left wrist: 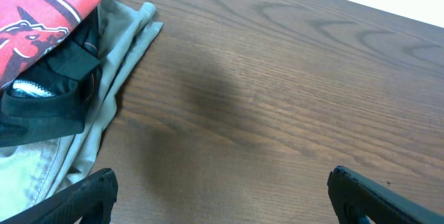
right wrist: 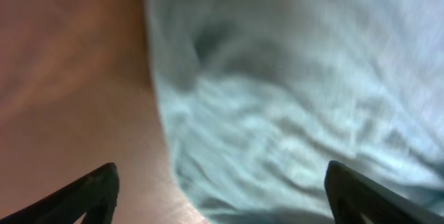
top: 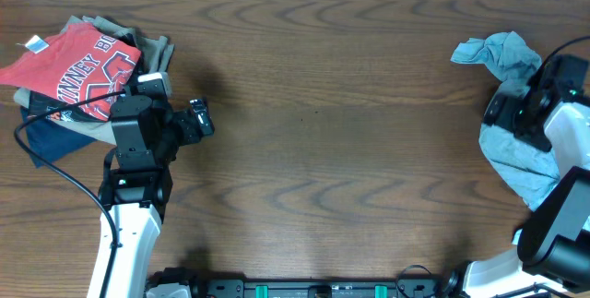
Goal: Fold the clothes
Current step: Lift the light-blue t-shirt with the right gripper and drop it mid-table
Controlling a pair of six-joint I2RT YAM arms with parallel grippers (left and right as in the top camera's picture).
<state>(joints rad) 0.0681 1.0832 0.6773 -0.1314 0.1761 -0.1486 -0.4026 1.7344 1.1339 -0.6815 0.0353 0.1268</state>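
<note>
The clothes, a crumpled pale blue-grey T-shirt (top: 505,53), lie at the table's far right edge, partly hidden under my right arm. In the right wrist view the shirt (right wrist: 291,99) fills most of the picture, blurred and close. My right gripper (top: 496,112) hovers just over it, and in that wrist view the gripper (right wrist: 222,196) is open, its fingers wide apart with the shirt's edge and bare table below them. At the left, my left gripper (top: 205,118) is open above bare wood; its wrist view shows the gripper (left wrist: 222,196) holding nothing.
A pile of folded garments sits at the back left: a red shirt with white lettering (top: 78,67) on top, khaki fabric (top: 157,49) behind it, navy fabric (top: 55,132) below. The khaki edge (left wrist: 118,64) lies just left of my left fingers. A black cable (top: 55,164) loops by the left arm.
</note>
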